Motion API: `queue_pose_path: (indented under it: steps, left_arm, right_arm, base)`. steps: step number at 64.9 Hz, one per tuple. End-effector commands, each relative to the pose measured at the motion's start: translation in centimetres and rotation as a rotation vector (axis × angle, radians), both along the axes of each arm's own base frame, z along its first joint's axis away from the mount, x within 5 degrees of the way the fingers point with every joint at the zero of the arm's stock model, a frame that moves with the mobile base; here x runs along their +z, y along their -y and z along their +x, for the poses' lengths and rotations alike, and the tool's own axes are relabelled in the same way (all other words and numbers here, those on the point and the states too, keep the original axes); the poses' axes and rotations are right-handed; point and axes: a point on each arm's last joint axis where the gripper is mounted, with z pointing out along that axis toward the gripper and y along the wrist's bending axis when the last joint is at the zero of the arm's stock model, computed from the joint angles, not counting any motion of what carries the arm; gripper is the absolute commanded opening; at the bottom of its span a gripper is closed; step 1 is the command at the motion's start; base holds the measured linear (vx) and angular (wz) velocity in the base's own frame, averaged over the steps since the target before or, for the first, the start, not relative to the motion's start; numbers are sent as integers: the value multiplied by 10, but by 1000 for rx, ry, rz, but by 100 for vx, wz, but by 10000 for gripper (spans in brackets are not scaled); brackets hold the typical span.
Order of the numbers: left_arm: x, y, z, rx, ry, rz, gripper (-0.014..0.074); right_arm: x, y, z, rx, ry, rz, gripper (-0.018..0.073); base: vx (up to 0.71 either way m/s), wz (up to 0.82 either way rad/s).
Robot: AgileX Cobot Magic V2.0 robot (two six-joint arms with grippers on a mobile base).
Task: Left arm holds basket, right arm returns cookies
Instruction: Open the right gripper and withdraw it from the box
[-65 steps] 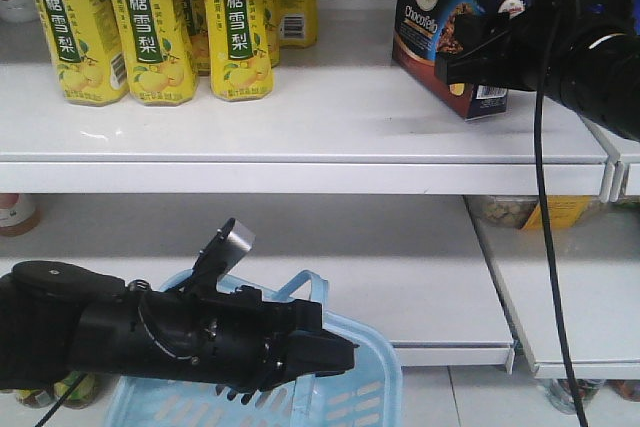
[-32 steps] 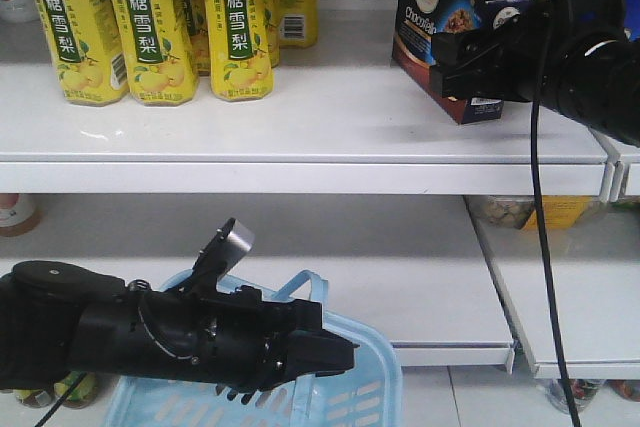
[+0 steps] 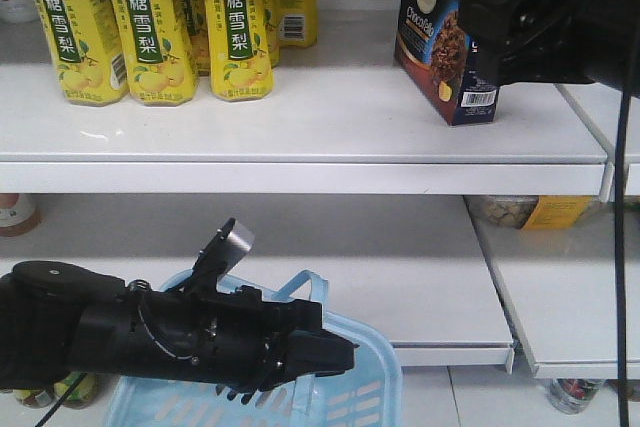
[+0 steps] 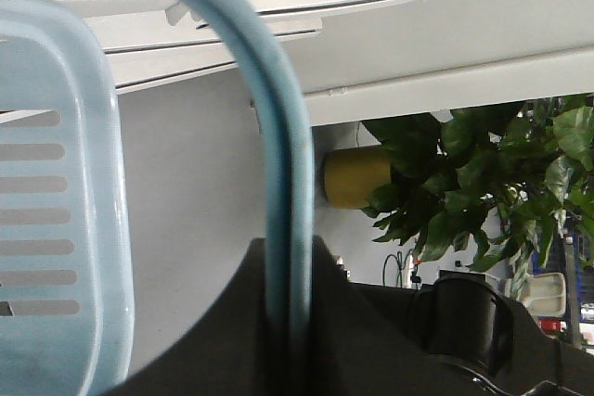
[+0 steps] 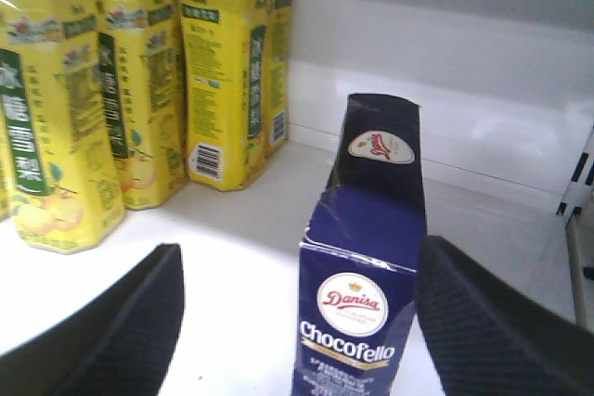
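Note:
The cookies carton (image 3: 440, 37) stands upright on the upper white shelf (image 3: 300, 122), its dark navy front facing left. My right gripper (image 3: 492, 35) is open, just to the carton's right. In the right wrist view the carton (image 5: 362, 275) stands between the wide-apart fingers, near the right pad (image 5: 492, 322) and free of the left pad (image 5: 121, 331); the right gripper (image 5: 299, 248) grips nothing. My left gripper (image 3: 335, 355) is shut on the pale blue loop handle (image 3: 300, 282) of the light blue basket (image 3: 360, 387), low at the front. The left wrist view shows the handle (image 4: 278, 136) pinched in my left gripper (image 4: 288, 261).
Several yellow pear-drink bottles (image 3: 150, 22) stand on the left of the upper shelf, also in the right wrist view (image 5: 93, 108). A lower shelf (image 3: 400, 277) lies behind the basket, with another shelf unit (image 3: 580, 287) to the right. A potted plant (image 4: 483, 173) shows behind.
My right gripper has opened and drawn back to the right, leaving the carton standing upright on the shelf. The left arm and basket have not moved.

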Motion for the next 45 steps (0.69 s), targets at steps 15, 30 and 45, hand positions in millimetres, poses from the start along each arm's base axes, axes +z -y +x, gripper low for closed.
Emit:
queue_pose_path:
  steps: [15,30,45]
  left_arm:
    - [23,3,1,14,33,-101,-6]
    - [23,3,1,14,33,-101,-6]
    - [23,3,1,14,33,-101,-6]
  right_arm:
    - [44,14,-51,24,143,35,512]
    - [37,29,-89,-18,217,18,509]
    - [12,42,-124,-42,182,-37,509]
  base:
    - [0,0]
    - [0,0]
    - [0,0]
